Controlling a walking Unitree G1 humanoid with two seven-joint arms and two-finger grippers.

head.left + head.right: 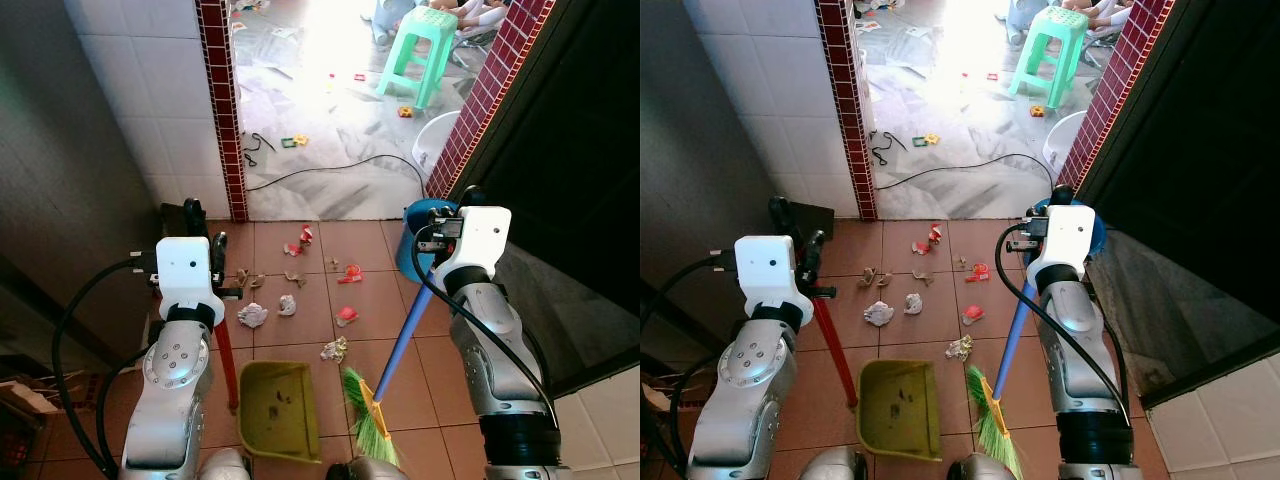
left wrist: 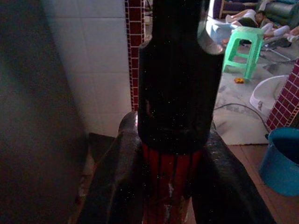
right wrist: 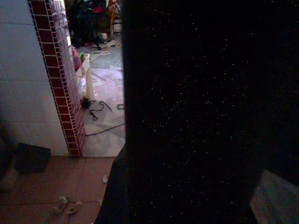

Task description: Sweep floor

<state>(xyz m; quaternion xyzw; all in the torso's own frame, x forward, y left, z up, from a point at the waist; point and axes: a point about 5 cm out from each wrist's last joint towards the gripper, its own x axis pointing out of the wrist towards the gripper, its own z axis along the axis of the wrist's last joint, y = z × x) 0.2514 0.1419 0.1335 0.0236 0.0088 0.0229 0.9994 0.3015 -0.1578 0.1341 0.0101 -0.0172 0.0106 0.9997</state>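
Glossy terracotta floor tiles [image 1: 300, 335]; plastic dustpan [image 1: 279, 408]; crumpled paper scraps [image 1: 252, 315]

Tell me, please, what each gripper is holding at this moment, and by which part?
The left gripper holds the dustpan by the top of its red handle; the right gripper holds the broom by the upper end of its blue stick.

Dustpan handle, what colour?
Red. The dustpan handle runs up from the yellow-green dustpan; clearest in the left eye view.

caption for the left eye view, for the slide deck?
Left claw holds the red-handled dustpan, right claw the blue-handled broom, litter scattered on the terracotta tiles.
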